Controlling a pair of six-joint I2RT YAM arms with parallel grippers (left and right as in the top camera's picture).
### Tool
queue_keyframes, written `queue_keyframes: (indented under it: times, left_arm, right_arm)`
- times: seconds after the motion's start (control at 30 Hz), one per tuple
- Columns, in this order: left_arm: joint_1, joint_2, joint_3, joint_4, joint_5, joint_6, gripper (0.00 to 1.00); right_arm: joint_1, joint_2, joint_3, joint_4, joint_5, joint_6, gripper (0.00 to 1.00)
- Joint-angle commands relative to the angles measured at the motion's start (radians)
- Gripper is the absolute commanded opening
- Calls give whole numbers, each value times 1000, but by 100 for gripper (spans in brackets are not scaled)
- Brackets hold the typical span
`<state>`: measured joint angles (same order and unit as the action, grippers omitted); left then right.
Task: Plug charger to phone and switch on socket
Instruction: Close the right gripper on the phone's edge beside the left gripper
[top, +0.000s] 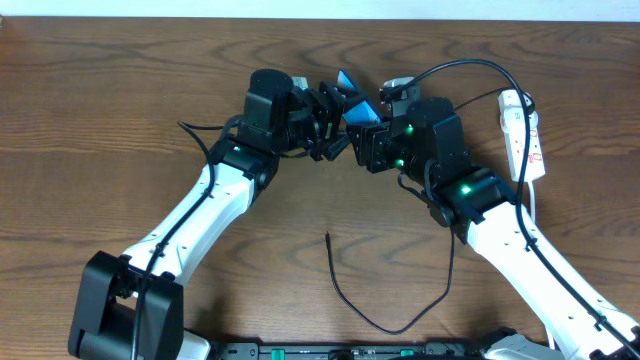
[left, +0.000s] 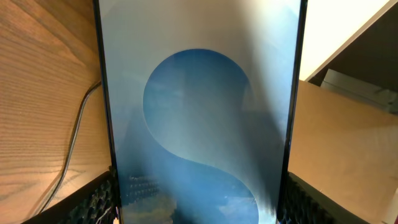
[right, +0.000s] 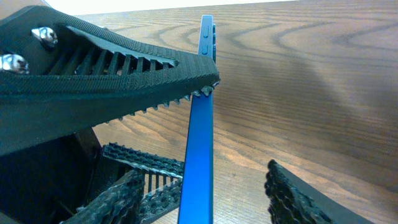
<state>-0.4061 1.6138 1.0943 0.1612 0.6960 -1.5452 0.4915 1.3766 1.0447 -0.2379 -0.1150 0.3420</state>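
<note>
The phone (top: 352, 102) has a bright blue screen and is held up off the table between the two arms. My left gripper (top: 335, 118) is shut on the phone's long edges; the screen (left: 199, 112) fills the left wrist view between its fingers (left: 199, 202). My right gripper (top: 368, 135) is open, with the phone seen edge-on (right: 200, 124) between its spread fingers (right: 208, 193) and a gap on the right side. The charger (top: 345, 300) lies loose on the table, its plug tip (top: 328, 236) apart from the phone. The socket (top: 522, 130) lies at the far right.
The wooden table (top: 120, 120) carries everything. The left arm's ribbed finger (right: 112, 68) crosses the top of the right wrist view. A black cable (top: 465, 65) arcs from the right gripper over the right arm. A thin dark cable (left: 78, 127) lies on the wood in front of the phone.
</note>
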Motion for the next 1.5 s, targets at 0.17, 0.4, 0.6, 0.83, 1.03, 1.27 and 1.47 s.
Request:
queue_keyframes:
  times: [0.17, 0.4, 0.6, 0.83, 1.03, 1.27, 1.47]
  left_arm:
    - [0, -32, 3, 13, -1, 2, 7]
    - [0, -32, 3, 13, -1, 2, 7]
    - [0, -32, 3, 13, -1, 3, 7]
    - [0, -32, 3, 13, -1, 3, 7]
    - [0, -32, 3, 13, -1, 3, 7]
    - [0, -32, 3, 13, -2, 3, 7]
    - [0, -32, 3, 13, -2, 2, 7]
  right_arm:
    - [8, 0, 18, 3, 4, 6, 47]
    - [8, 0, 18, 3, 4, 6, 39]
    - [8, 0, 18, 3, 4, 6, 30]
    - [8, 0, 18, 3, 4, 6, 24]
    - [8, 0, 18, 3, 4, 6, 17]
    - [8, 0, 18, 3, 4, 21, 1]
    - [8, 0, 18, 2, 4, 25, 1]
